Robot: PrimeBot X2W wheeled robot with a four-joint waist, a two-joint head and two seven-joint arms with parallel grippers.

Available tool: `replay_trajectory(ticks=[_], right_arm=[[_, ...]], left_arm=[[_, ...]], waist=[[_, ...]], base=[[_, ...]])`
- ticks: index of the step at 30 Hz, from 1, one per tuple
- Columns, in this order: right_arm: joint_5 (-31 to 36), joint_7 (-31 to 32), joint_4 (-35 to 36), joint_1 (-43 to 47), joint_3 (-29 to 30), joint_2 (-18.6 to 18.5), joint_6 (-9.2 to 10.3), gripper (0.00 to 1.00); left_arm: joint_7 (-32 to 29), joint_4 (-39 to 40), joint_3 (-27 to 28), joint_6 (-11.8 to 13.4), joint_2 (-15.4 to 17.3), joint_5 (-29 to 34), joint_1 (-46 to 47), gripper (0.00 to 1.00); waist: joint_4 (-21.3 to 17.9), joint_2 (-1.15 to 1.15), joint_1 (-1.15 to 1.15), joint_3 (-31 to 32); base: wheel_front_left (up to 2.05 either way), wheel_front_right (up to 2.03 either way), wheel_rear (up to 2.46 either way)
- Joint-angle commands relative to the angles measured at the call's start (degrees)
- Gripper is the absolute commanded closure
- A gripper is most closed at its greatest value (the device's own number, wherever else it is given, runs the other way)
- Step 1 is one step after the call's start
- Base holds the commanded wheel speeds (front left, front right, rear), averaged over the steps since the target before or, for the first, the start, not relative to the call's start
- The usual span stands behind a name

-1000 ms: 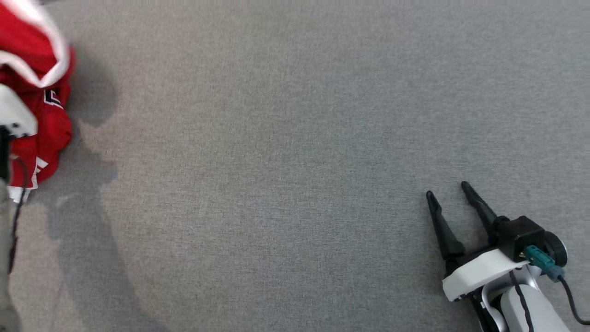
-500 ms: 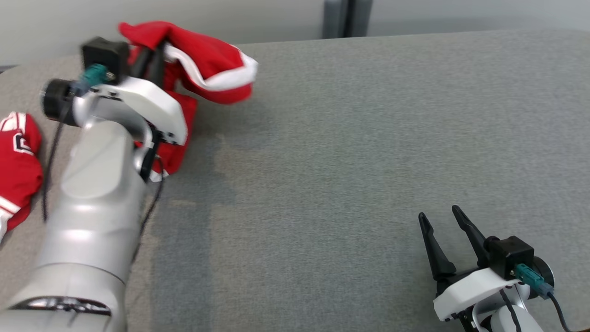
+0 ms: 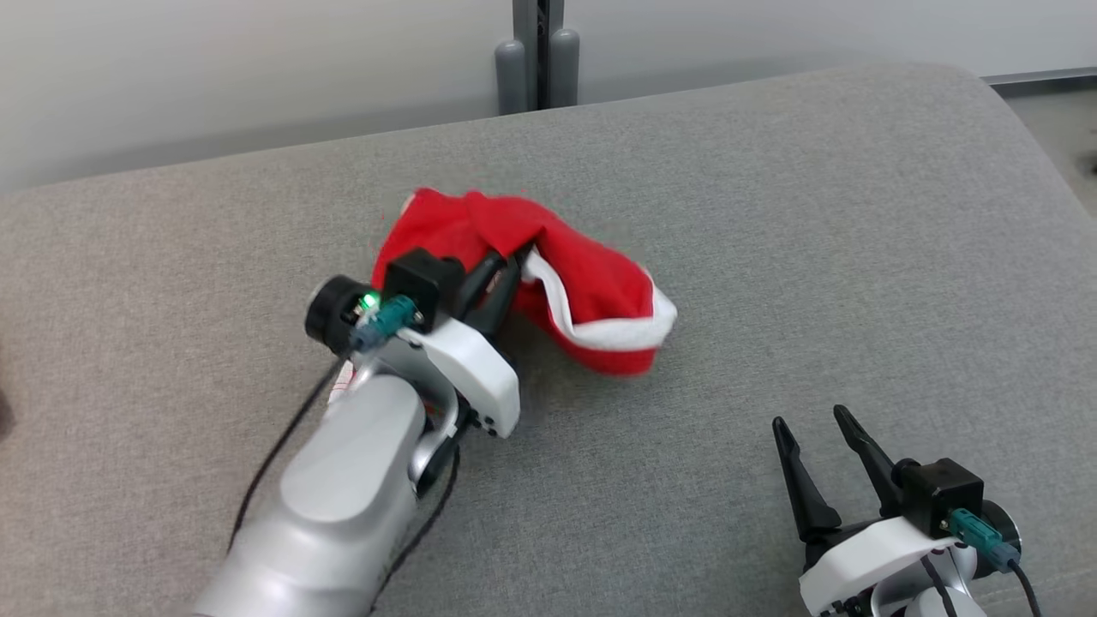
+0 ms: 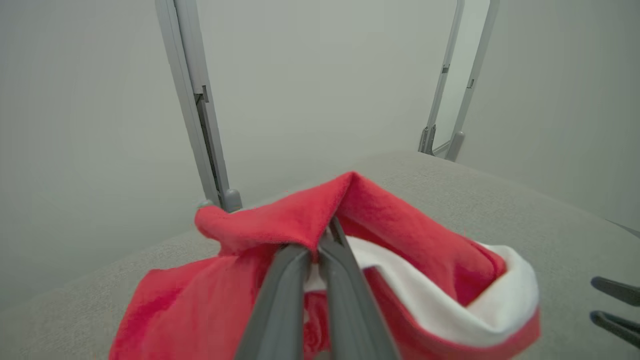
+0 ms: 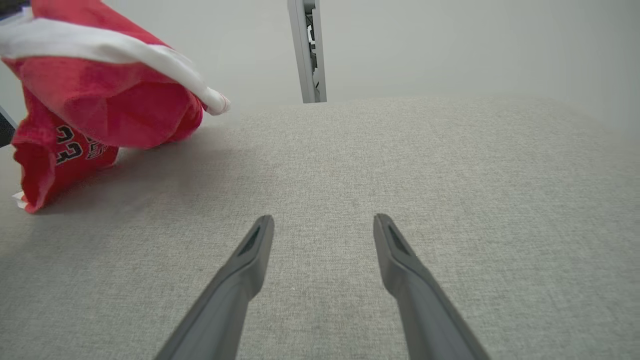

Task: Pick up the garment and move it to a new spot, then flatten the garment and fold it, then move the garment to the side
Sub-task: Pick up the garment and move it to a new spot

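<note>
One red garment (image 3: 600, 287) (white trim) pinched by left tool (image 3: 511, 262); right tool (image 3: 810, 417) spread.

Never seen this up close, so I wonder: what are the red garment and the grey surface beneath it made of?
Red garment: probably soft jersey-type cloth, matte; it hangs in limp folds with fuzzy edges. Grey surface: seemingly woven upholstery fabric, matte, showing a fine speckled weave.

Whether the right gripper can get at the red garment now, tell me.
Probably yes: the right gripper is open, with bare grey surface between it and the garment, which the left gripper holds pinched.
</note>
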State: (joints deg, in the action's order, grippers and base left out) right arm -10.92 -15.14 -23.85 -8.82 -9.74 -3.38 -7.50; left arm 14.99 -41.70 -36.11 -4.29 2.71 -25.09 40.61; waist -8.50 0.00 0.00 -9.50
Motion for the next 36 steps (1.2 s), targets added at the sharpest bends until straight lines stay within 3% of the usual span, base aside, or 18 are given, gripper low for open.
replay_trajectory(ticks=[1, 2, 3, 4, 9, 16, 21, 36], right_arm=[[-0.4, 0.0, 0.0, 0.3, 0.1, -0.1, 0.01, 0.0], [-0.4, 0.0, 0.1, 0.3, 0.1, 0.0, 0.01, 0.0], [-0.4, 0.0, 0.2, 0.3, 0.1, 0.0, 0.01, 0.0], [-0.5, 0.0, 0.2, 0.2, 0.1, 0.1, 0.01, 0.0], [-0.7, 0.0, 0.3, 0.8, 0.2, 0.2, 0.01, 0.0], [-1.0, 0.0, 0.8, 1.4, 0.3, 0.3, 0.01, 0.0], [-1.5, 0.0, 1.5, 2.4, 1.3, 0.3, 0.01, 0.0], [-0.5, 0.0, 2.2, 5.8, 1.7, 0.3, 0.01, 0.0]], left_arm=[[0.3, 0.5, -0.7, 1.1, 0.4, -0.8, -1.1, 0.91], [0.3, 0.7, -1.3, 2.0, 0.4, -1.0, -1.7, 0.56], [0.3, 0.8, -1.6, 2.9, 0.4, -1.2, -2.3, 0.04], [0.3, 0.8, -1.6, 3.6, 0.4, -1.3, -3.0, 0.0], [0.3, 1.0, 1.7, 6.5, 0.5, 0.7, -6.9, 0.0], [0.3, 5.0, 8.5, 8.5, 3.2, 4.2, -15.4, 0.0], [0.2, 11.3, 15.6, 10.8, 4.7, 7.8, -23.9, 0.0], [0.2, 23.4, 31.6, 11.4, 1.6, 15.4, -44.1, 0.0]], waist=[[-0.2, 0.0, 0.0, 0.1], [-0.3, 0.0, 0.0, 0.2], [-0.3, 0.0, 0.0, 0.2], [-0.2, 0.0, 0.0, 0.3], [0.6, 0.0, 0.0, 1.2], [1.5, 0.0, 0.0, 3.1], [2.9, 0.0, 0.0, 4.8], [5.8, 0.0, 0.0, 9.7]], base=[[0.0, 0.0, 0.0], [0.0, 0.0, 0.0], [0.0, 0.0, 0.0], [0.0, 0.0, 0.0], [0.0, 0.0, 0.0], [0.0, 0.0, 0.0], [0.0, 0.0, 0.0], [0.0, 0.0, 0.0]])
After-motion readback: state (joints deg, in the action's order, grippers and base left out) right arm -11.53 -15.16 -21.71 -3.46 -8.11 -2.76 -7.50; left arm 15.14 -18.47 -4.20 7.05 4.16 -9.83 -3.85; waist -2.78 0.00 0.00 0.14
